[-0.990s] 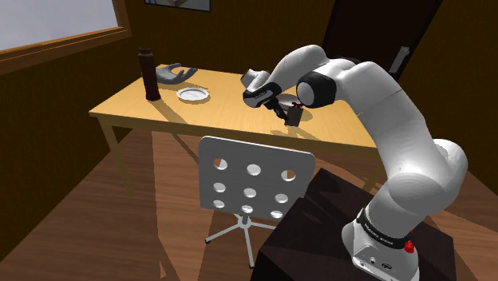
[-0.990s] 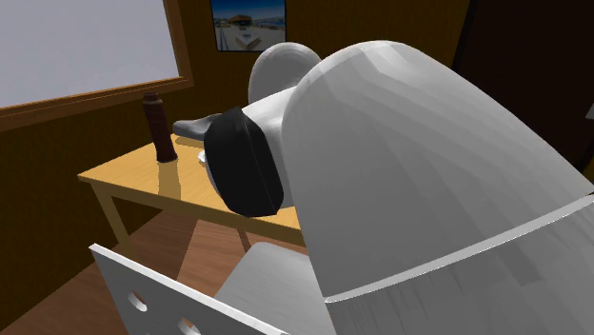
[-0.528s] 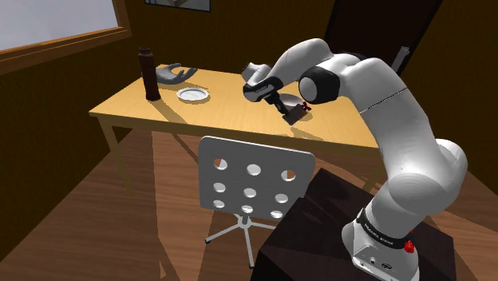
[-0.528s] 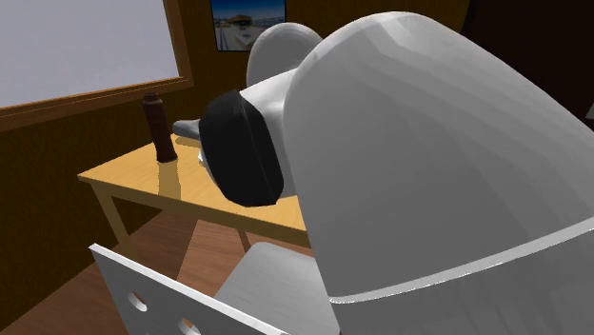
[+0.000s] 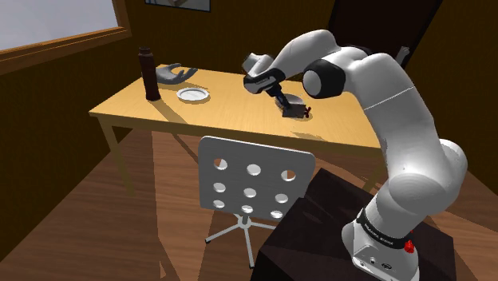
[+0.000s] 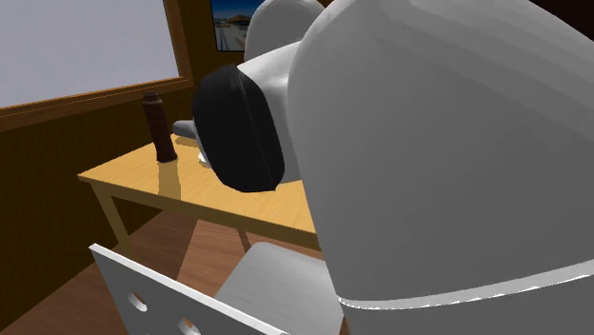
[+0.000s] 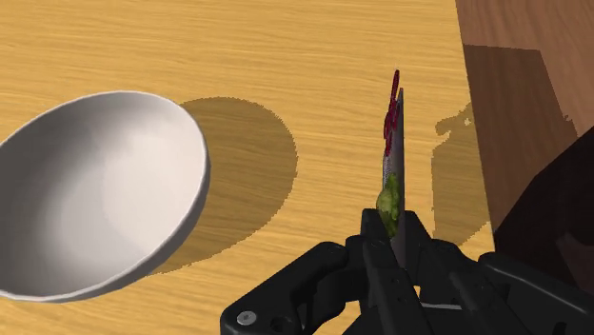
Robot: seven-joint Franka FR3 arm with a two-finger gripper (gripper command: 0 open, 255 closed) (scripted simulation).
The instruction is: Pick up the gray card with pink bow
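The white arm [image 6: 428, 143] is blocking most of the tabletop [image 6: 181, 186]; the fingers [image 7: 373, 238] are covering the foot of the gray card [image 7: 398, 152]; the white bowl [image 7: 95, 190] is running off-frame

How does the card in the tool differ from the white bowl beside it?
The card is thin, flat and gray with a reddish bow; the bowl is round, hollow and plain white. The card is clasped in the tool; the bowl sits free on the table. Both cast shadows on it.
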